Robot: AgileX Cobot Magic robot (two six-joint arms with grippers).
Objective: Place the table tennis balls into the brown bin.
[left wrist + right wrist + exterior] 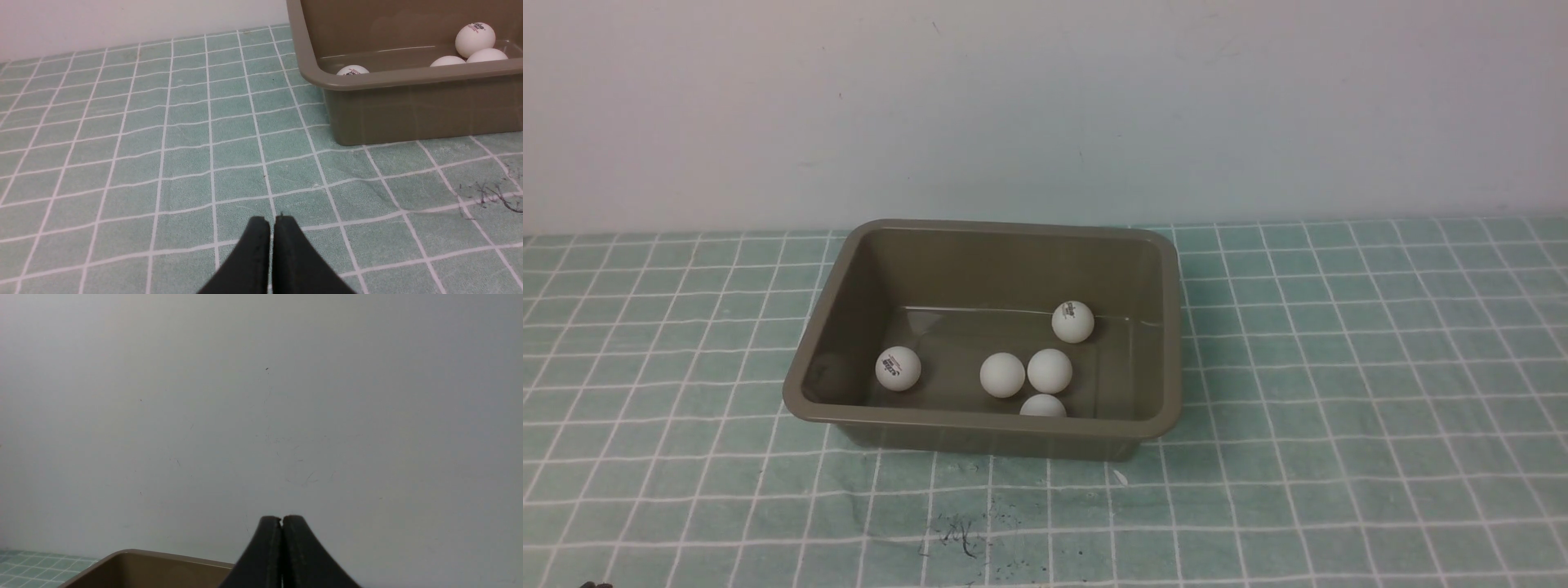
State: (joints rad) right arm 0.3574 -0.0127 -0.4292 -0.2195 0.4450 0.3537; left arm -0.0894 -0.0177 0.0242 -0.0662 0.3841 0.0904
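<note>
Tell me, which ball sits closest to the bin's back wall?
The logo ball by the back wall of the bin; the other four lie nearer the front.

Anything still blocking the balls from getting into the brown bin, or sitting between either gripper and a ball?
Nothing visible does. All five table tennis balls already lie inside the brown bin; none shows on the cloth. The left gripper is shut and empty over bare cloth; the right gripper, also shut and empty, faces the wall.

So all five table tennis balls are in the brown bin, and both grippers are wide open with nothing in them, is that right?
Not quite. All five table tennis balls do lie in the brown bin, as the front view shows, but the left gripper and right gripper are shut, not open; each wrist view shows its jaws pressed together, holding nothing.
</note>
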